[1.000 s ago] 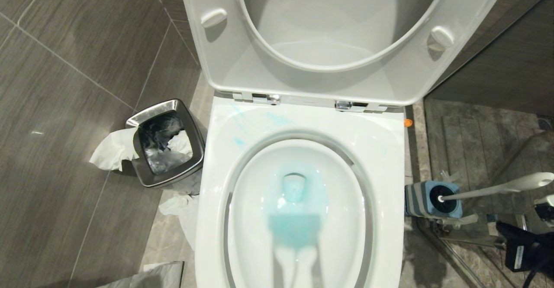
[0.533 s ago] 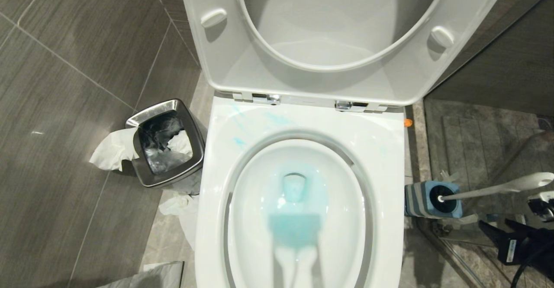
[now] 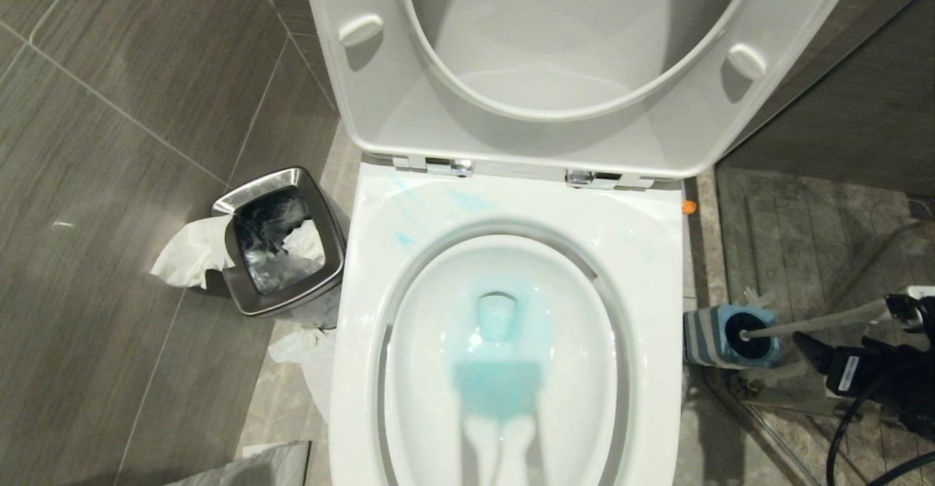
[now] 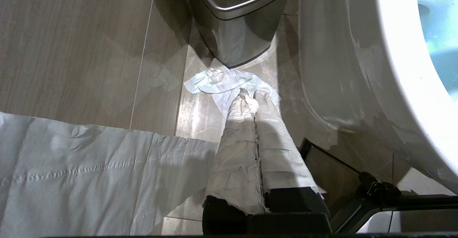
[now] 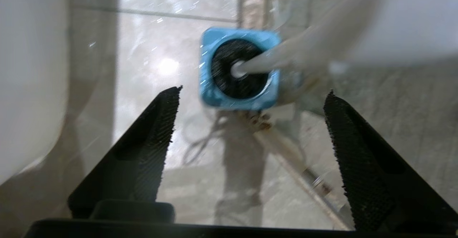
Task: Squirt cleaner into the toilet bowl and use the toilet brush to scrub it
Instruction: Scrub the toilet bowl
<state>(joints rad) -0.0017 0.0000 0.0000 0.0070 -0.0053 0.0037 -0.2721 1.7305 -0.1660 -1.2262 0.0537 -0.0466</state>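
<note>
The white toilet bowl (image 3: 438, 340) lies open below me, its water tinted teal by the cleaner (image 3: 504, 332), with thin teal smears on the rim. To its right, the toilet brush (image 3: 803, 323) stands in its blue-and-grey holder (image 3: 701, 336), the black bristle head (image 5: 236, 69) sunk in it and the white handle slanting out to the right. My right gripper (image 3: 846, 323) is open by the handle, fingertips short of the holder and nothing clamped between them (image 5: 250, 96). My left gripper (image 4: 252, 95), its fingers wrapped in white, is shut and empty above the floor left of the toilet.
A square steel bin (image 3: 281, 241) with tissue spilling out stands left of the toilet, and more tissue (image 4: 222, 82) lies on the floor. The raised seat and lid (image 3: 570, 55) lean back. A metal rail (image 5: 307, 173) runs along the floor below the right gripper.
My right gripper has opened and moved from the lower right corner toward the brush handle. The brush, the bowl and the left arm have stayed put.
</note>
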